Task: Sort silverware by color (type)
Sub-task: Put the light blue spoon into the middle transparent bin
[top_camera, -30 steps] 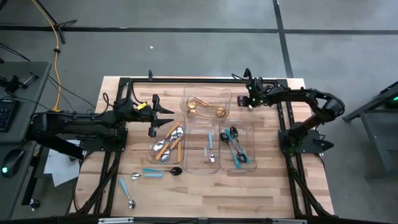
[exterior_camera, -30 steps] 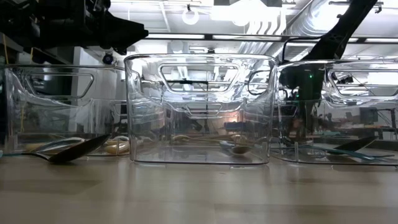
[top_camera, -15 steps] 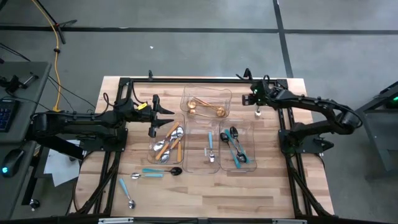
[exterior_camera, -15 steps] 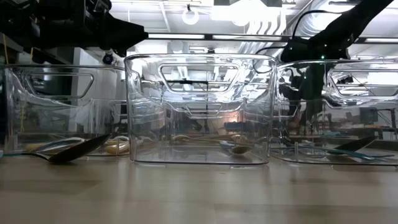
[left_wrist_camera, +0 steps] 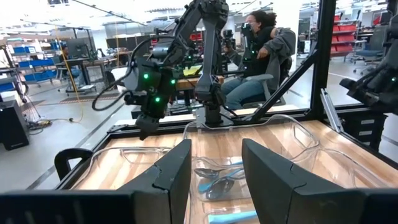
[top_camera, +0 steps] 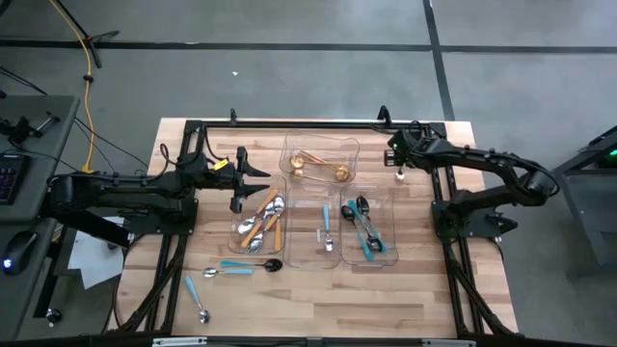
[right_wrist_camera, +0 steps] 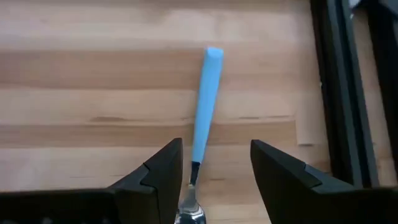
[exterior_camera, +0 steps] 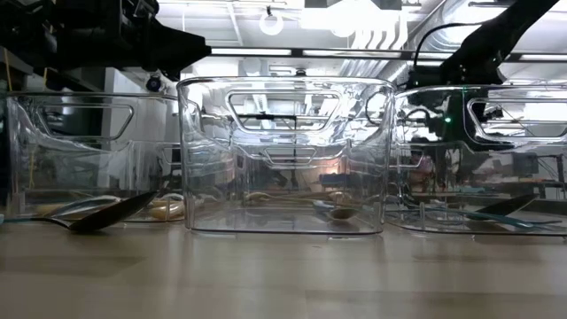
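1. A light-blue-handled spoon [right_wrist_camera: 205,112] lies on the bare table [top_camera: 424,280] near the far right corner, outside the clear trays [top_camera: 366,233].
2. The right gripper [right_wrist_camera: 214,180] is held directly above it, fingers spread wide and empty, straddling the neck.
3. A straight descent is judged best, with the handle kept centred before the fingers are closed.
4. The left gripper [top_camera: 253,179] is parked open by the orange-handled spoons [top_camera: 262,222].
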`<state>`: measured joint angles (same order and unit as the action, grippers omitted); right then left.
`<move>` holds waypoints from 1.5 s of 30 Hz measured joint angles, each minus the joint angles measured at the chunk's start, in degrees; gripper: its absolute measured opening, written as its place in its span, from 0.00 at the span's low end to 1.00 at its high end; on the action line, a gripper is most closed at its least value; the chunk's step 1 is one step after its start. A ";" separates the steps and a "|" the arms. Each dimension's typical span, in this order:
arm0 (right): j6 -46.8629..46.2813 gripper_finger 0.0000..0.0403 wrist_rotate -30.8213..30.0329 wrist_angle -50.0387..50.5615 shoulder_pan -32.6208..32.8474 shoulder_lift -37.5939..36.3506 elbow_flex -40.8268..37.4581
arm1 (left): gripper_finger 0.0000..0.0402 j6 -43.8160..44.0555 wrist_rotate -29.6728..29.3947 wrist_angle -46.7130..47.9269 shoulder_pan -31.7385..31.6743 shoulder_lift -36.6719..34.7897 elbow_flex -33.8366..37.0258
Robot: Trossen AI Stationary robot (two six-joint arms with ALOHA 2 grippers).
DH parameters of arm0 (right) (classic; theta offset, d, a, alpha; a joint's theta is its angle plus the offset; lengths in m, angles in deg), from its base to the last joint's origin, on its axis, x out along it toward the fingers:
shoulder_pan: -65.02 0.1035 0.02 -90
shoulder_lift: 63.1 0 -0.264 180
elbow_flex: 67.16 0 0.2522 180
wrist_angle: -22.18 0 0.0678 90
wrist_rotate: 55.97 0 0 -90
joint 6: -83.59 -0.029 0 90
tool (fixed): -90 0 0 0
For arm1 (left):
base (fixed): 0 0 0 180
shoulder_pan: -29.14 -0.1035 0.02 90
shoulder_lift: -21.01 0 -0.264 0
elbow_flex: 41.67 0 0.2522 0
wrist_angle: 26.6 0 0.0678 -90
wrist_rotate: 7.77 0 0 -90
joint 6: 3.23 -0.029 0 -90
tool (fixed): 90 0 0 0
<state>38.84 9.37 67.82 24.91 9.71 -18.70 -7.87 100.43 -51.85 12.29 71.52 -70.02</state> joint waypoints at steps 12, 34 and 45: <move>2.04 0.43 3.19 -3.41 -1.89 11.30 0.09 | 0.32 -0.01 0.00 -0.28 0.02 -0.01 0.00; 4.28 0.08 4.73 -6.04 -2.19 11.94 0.15 | 0.32 -0.02 0.01 -0.27 0.01 0.00 0.00; 6.14 0.02 5.34 -6.39 -2.24 11.92 0.13 | 0.32 -0.03 0.00 -0.25 0.01 -0.02 0.00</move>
<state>44.98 14.72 61.44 22.68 21.63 -18.57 -7.90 100.43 -52.10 12.30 71.51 -70.02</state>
